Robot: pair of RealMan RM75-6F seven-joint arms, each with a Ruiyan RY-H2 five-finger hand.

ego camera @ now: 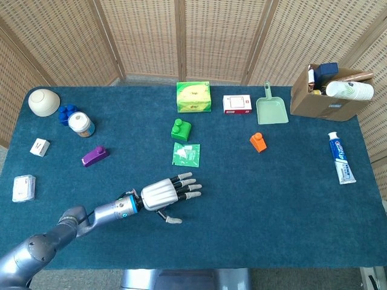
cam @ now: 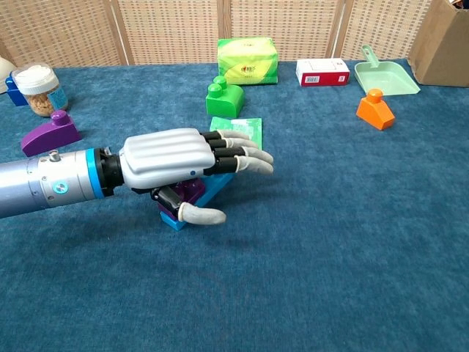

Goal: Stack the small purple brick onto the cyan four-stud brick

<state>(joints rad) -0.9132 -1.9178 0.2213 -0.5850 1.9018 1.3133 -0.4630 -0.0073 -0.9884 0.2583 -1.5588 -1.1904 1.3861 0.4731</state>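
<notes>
From the head view, the left hand [ego camera: 162,194] lies flat over the table, just in front of the green sachet [ego camera: 185,153], fingers stretched out and thumb swung underneath. The bricks are all but hidden beneath the palm here; only a dark sliver shows, so the grip cannot be read from above. The right hand is nowhere to be seen.

Down to the chest view, and it opens up: the left hand [cam: 174,161] hovers palm-down with the small purple brick [cam: 192,189] tucked under it, sitting atop the cyan four-stud brick [cam: 192,204], just in front of the green sachet [cam: 240,130]. The thumb curls below, the fingers are extended; whether the hand pinches the purple piece or merely covers it cannot be told. By the look of it, this is the seating step. Next calls for a firm press down, then a clean lift away without dragging the pair. The cyan brick looks tipped, one edge raised.
</notes>
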